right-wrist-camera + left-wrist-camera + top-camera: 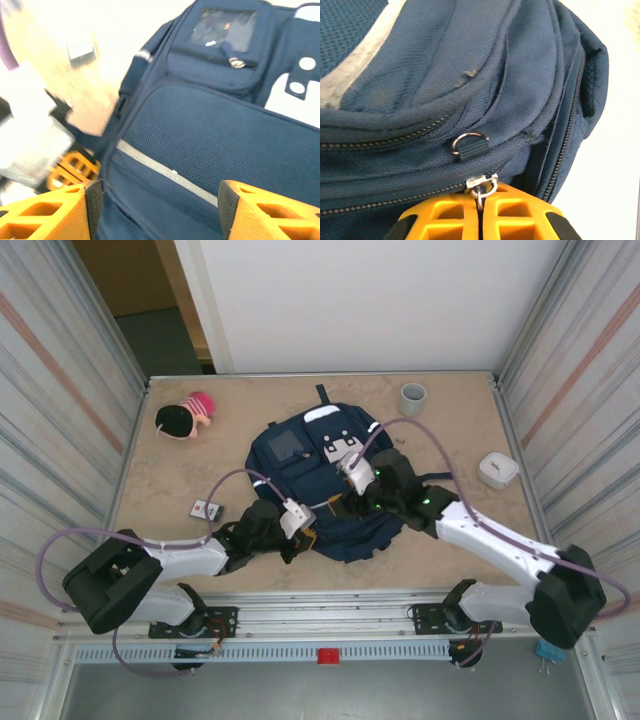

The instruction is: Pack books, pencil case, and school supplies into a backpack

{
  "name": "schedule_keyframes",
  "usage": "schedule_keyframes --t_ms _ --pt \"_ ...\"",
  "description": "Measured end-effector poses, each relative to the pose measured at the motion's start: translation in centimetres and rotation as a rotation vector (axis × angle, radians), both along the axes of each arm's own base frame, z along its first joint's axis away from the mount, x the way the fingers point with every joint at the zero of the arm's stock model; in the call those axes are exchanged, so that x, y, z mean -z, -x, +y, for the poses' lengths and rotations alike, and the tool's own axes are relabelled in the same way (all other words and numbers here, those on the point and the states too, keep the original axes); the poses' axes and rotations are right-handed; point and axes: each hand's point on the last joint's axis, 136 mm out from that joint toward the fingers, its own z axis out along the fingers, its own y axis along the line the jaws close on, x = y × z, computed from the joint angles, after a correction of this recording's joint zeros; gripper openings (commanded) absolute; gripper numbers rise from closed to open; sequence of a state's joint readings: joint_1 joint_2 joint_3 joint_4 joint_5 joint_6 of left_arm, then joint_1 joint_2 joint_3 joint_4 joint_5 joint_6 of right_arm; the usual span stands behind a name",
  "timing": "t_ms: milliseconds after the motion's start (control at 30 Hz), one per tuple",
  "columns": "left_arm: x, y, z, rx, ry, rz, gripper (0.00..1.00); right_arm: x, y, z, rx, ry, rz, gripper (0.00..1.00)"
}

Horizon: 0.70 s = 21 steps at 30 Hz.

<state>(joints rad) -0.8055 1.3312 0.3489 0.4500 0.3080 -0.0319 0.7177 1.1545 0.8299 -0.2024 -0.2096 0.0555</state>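
The backpack [320, 475] lies flat at mid-table, its square front pocket [220, 47] toward 12 o'clock. My left gripper [480, 212] sits at the pack's 7 o'clock edge, yellow fingers [445, 217] clenched together on the metal zip pull [481, 186] of a zip that runs along the side. A second small ring [470, 142] hangs on the seam just above it.

My right gripper [155, 202] is over the pack's front from the 3 o'clock side, its fingers [45, 215] released and standing wide apart, with the mesh panel [215, 140] and pale stripe [160, 172] showing between them.

One flat white supply piece [206, 509] lies on the table at 8 o'clock from the pack, apart from it. A cup [413, 397] stands at 1 o'clock, a white box [498, 469] at 3 o'clock.
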Motion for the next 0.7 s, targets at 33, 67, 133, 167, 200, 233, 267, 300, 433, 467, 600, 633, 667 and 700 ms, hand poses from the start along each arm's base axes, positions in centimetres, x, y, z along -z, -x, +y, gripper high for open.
schedule_keyframes --t_ms 33,67,133,167,200,233,267,300,433,467,600,633,667,700 --pt "0.1 -0.1 0.1 -0.007 -0.005 0.002 0.00 -0.9 0.3 -0.6 0.057 -0.057 0.060 0.64" --pt "0.1 -0.2 0.1 -0.013 -0.009 0.002 0.00 -1.3 0.7 -1.2 0.104 -0.101 0.119 0.65" --pt "0.1 -0.3 0.2 -0.024 -0.010 0.003 0.00 -0.6 1.7 -2.4 0.202 -0.178 0.264 0.67" --pt "0.0 -0.3 0.2 -0.027 -0.008 0.004 0.00 0.3 2.3 -3.0 0.243 -0.201 0.331 0.68" --pt "-0.2 -0.3 0.2 -0.029 -0.005 0.005 0.00 1.5 3.0 -3.7 0.287 -0.225 0.414 0.70" --pt "-0.3 -0.3 0.2 -0.029 0.000 0.003 0.00 2.6 3.6 -4.2 0.325 -0.241 0.481 0.72" --pt "-0.5 -0.3 0.2 -0.029 0.006 0.001 0.00 4.0 4.1 -4.9 0.374 -0.257 0.555 0.73" --pt "-0.7 -0.3 0.2 -0.031 0.012 -0.001 0.00 5.2 4.6 -5.6 0.423 -0.276 0.623 0.74" --pt "-1.4 -0.3 0.1 -0.033 0.032 -0.005 0.00 7.9 5.3 -6.5 0.536 -0.357 0.800 0.75" --pt "-1.6 -0.3 0.0 -0.034 0.037 -0.007 0.00 8.1 5.3 -6.4 0.548 -0.378 0.835 0.75" --pt "-2.5 -0.4 0.0 -0.036 0.061 -0.019 0.00 8.0 4.5 -5.2 0.554 -0.444 0.908 0.75" --pt "-2.8 -0.4 -0.1 -0.036 0.069 -0.024 0.00 8.0 4.3 -5.0 0.558 -0.453 0.917 0.75" --pt "-3.1 -0.4 -0.1 -0.037 0.077 -0.031 0.00 8.1 4.0 -4.9 0.564 -0.463 0.927 0.74" --pt "-3.5 -0.4 -0.1 -0.037 0.085 -0.039 0.00 8.1 3.8 -4.7 0.567 -0.473 0.932 0.72"
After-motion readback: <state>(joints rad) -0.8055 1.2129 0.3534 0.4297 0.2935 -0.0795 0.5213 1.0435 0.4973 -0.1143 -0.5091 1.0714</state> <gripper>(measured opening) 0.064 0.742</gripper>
